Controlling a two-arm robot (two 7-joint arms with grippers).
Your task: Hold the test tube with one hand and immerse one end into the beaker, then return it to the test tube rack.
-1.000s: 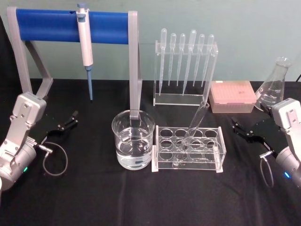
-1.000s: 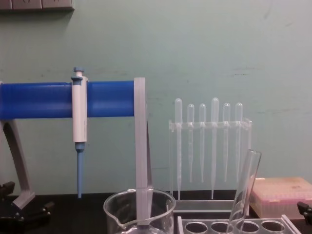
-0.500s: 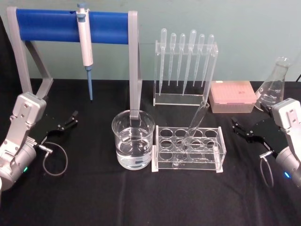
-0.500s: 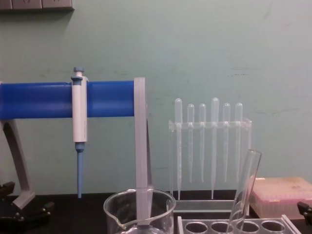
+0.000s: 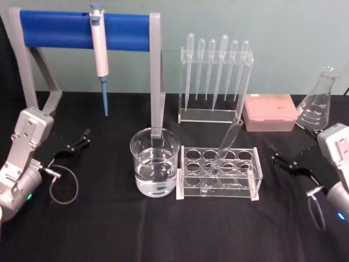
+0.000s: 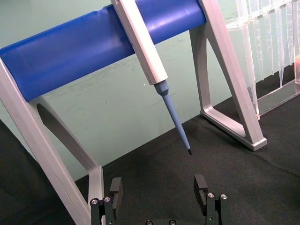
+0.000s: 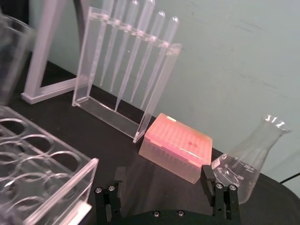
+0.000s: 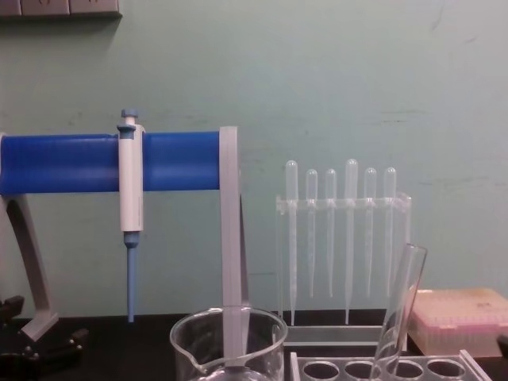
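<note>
Test tube (image 5: 224, 146) leans tilted in test tube rack (image 5: 246, 173) just beside beaker (image 5: 154, 169), rim free for grasping; left hand (image 5: 82, 139) and right hand (image 5: 279, 157) flank them over counter (image 5: 163, 229), fingers apart, empty.

Bare black bench (image 5: 163, 229) runs across the whole 6 o'clock side, in front of the clear glass beaker (image 5: 155, 164) and the clear acrylic test tube rack (image 5: 254, 173), which stand just beside each other with only a thin gap. At the rack's 3 o'clock, bare bench reaches the right gripper (image 5: 276, 157); at the beaker's 9 o'clock, it reaches the left gripper (image 5: 82, 140). Above the rack, the clear glass test tube (image 5: 224, 146) leans toward 1 o'clock. At 12 o'clock stand the grey frame post (image 5: 156, 71), the clear stand of plastic pipettes (image 5: 215, 82) and the pink tip box (image 5: 270, 112).
</note>
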